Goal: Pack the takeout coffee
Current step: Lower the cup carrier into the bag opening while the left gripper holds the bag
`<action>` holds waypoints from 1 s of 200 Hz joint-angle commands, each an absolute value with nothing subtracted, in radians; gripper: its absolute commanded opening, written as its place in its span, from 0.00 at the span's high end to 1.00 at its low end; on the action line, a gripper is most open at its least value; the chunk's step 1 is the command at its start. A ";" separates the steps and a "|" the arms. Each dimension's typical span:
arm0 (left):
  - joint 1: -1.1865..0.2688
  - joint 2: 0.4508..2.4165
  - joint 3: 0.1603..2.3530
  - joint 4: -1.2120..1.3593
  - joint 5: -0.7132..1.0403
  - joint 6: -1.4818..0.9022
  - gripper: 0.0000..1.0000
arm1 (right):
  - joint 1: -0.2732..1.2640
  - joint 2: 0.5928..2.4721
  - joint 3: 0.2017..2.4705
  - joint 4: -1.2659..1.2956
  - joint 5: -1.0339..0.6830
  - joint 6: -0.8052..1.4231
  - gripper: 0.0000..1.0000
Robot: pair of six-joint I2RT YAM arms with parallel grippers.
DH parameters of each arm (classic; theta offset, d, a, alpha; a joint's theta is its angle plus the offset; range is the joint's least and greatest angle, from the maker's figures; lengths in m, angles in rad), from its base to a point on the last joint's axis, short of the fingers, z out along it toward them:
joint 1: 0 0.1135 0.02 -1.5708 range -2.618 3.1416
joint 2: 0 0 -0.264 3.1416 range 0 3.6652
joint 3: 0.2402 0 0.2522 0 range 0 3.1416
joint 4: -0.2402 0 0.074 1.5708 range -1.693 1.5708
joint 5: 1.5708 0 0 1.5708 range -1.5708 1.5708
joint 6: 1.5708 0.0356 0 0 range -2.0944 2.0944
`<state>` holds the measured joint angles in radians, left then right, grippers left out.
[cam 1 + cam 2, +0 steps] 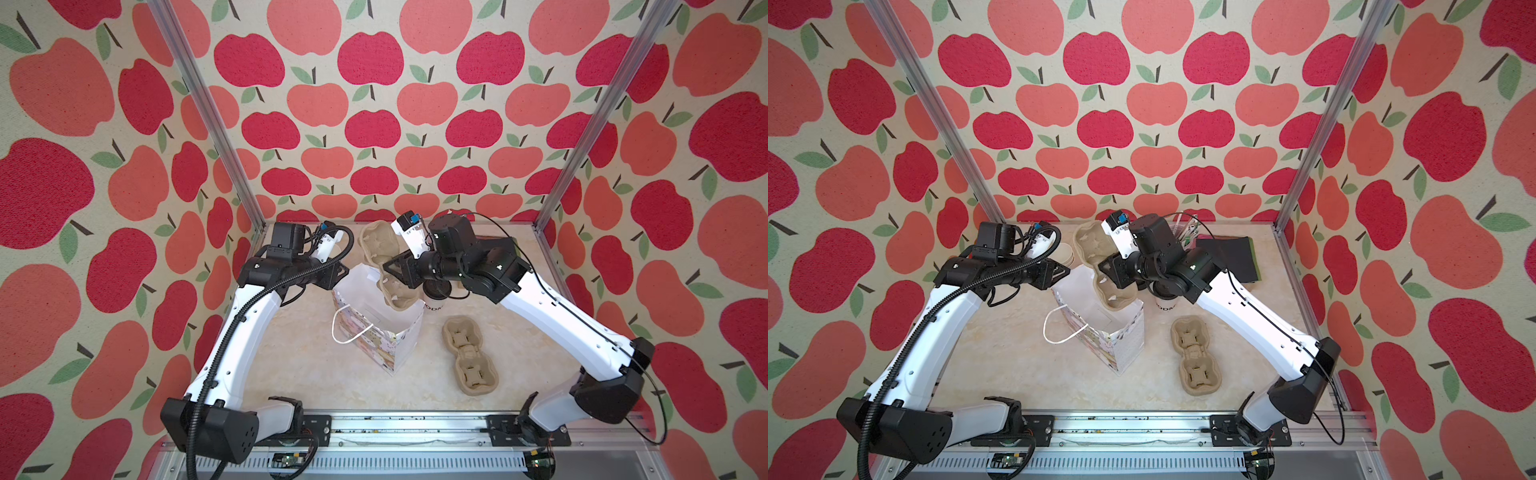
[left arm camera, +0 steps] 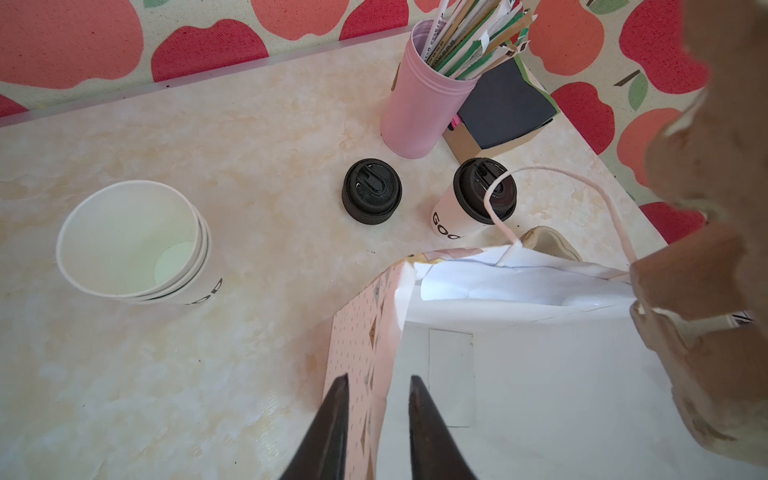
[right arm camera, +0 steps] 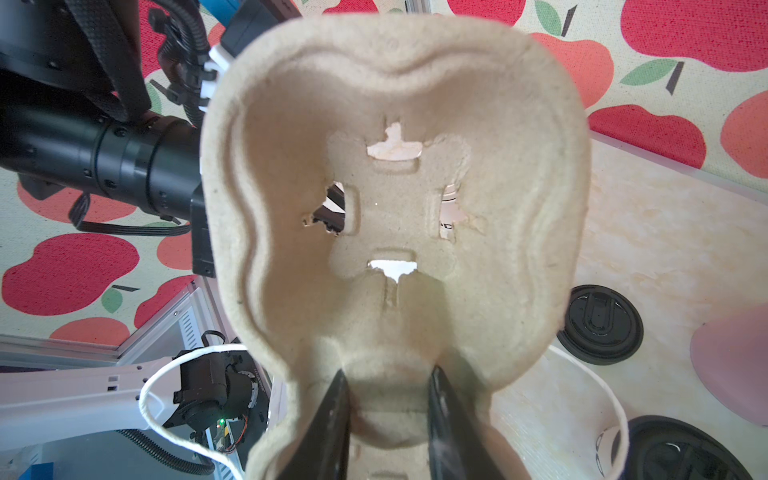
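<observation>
The takeout coffee (image 2: 473, 195), a white lettered cup with its black lid on, stands on the table just right of the bag and shows in both top views (image 1: 435, 300) (image 1: 1163, 301). A patterned paper bag (image 1: 374, 320) (image 1: 1096, 316) (image 2: 519, 374) stands open in the middle. My left gripper (image 2: 378, 378) (image 1: 345, 270) is open and straddles the bag's back-left wall, one finger outside and one inside. My right gripper (image 3: 388, 374) (image 1: 390, 266) is shut on the middle rib of a brown pulp cup carrier (image 3: 395, 124) (image 1: 374, 241), held tilted over the bag's mouth.
A second pulp carrier (image 1: 469, 357) (image 1: 1196, 357) lies flat at the front right. A stack of white cups (image 2: 129, 241), a loose stack of black lids (image 2: 371, 191), a pink cup with sticks (image 2: 419, 104) and black napkins (image 2: 505, 104) stand at the back.
</observation>
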<state>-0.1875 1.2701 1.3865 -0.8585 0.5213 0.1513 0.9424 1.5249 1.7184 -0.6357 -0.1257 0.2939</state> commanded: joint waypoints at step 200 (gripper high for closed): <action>-0.178 1.297 1.348 -0.824 0.494 0.135 0.99 | 0.979 1.568 1.683 -0.577 -0.185 0.289 0.76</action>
